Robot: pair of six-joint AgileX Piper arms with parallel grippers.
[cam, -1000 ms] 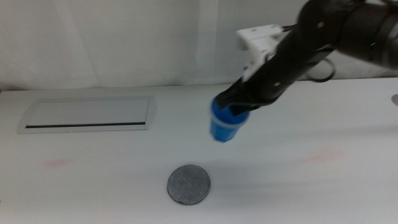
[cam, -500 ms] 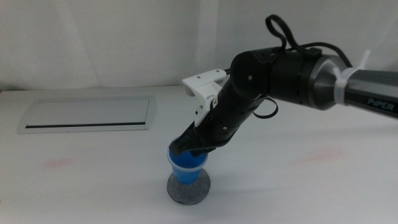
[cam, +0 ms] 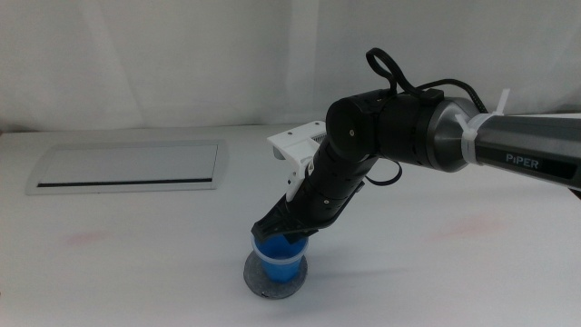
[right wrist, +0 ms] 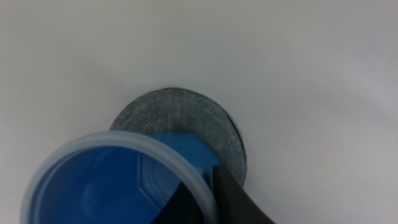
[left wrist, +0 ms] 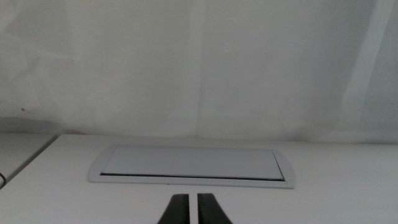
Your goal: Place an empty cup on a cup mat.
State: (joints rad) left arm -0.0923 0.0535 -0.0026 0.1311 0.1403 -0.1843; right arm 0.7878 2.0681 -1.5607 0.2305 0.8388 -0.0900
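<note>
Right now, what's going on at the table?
The right gripper holds the blue cup by its rim, one jaw inside it, and has it on the grey cup mat. It has not let go. The left gripper waits, jaws nearly together, facing the long white panel.

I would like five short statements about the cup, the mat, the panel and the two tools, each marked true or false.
1. The cup stands on the cup mat. True.
2. The right tool grips the cup at its rim. True; one jaw is outside the rim in the right wrist view.
3. The cup holds liquid. False; its blue inside is empty.
4. The left tool is at the mat. False; it waits apart, jaws nearly together, facing the white panel.
5. The white panel touches the mat. False; bare table lies between them.
</note>
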